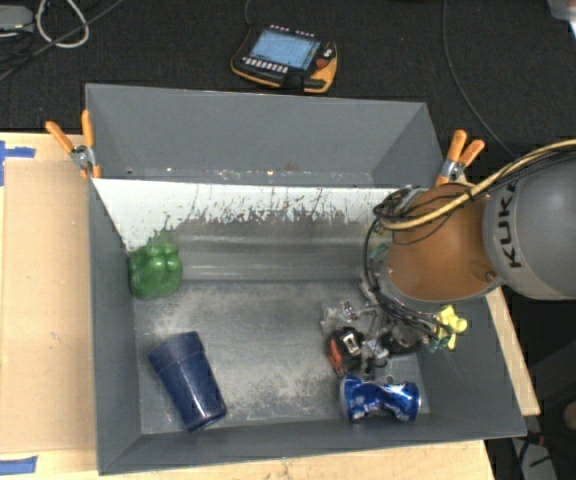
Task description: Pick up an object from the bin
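My gripper point(366, 336) hangs low over the right side of the bin floor, beneath the arm's orange cover. A small red and black thing point(345, 349) lies right at its left side, touching or nearly touching it. Just below the gripper, a crushed blue can point(381, 400) lies on its side near the bin's front wall. A small yellow thing point(450, 326) sticks out to the right of the gripper, partly hidden by the arm.
A green pepper-shaped toy point(155, 270) sits at the far left by the back wall. A dark blue cup point(188, 379) lies on its side at the front left. Bare floor stretches between these and the gripper.
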